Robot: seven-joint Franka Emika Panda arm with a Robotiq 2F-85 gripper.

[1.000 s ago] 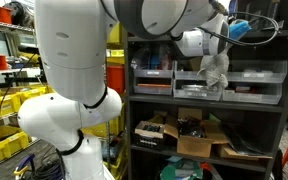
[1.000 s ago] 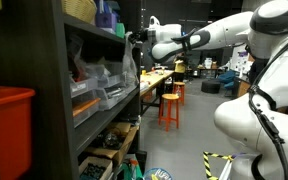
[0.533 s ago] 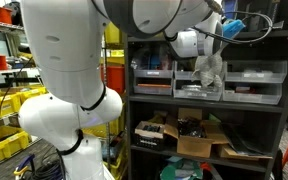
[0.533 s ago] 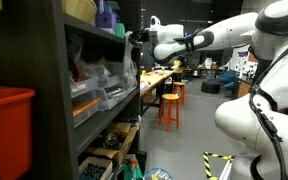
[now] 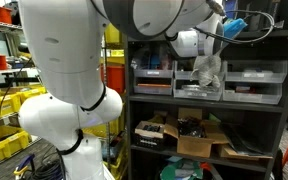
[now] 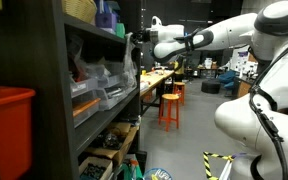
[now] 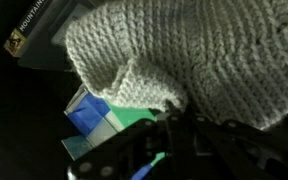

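Observation:
My gripper (image 5: pixel 206 55) is shut on a pale grey knitted cloth (image 5: pixel 212 72), which hangs from the fingers in front of the dark shelf unit (image 5: pixel 280 105), over its grey trays. The same cloth (image 6: pixel 132 66) dangles at the shelf's front edge under the gripper (image 6: pixel 138 42) in an exterior view. In the wrist view the knitted cloth (image 7: pixel 184 50) fills the upper part, pinched at a fold by the closed gripper (image 7: pixel 174 115). A blue and green box (image 7: pixel 92 118) lies below it.
Grey plastic trays (image 5: pixel 256 74) line the middle shelf and cardboard boxes (image 5: pixel 199 140) sit on the lower one. A blue object (image 5: pixel 239 28) rests on top. Yellow bins (image 5: pixel 9 110) stand beside the robot base. A red bin (image 6: pixel 6 125) and an orange stool (image 6: pixel 170 108) are nearby.
The gripper and the hanging cloth have shifted slightly sideways along the shelf front. The grip has stayed closed.

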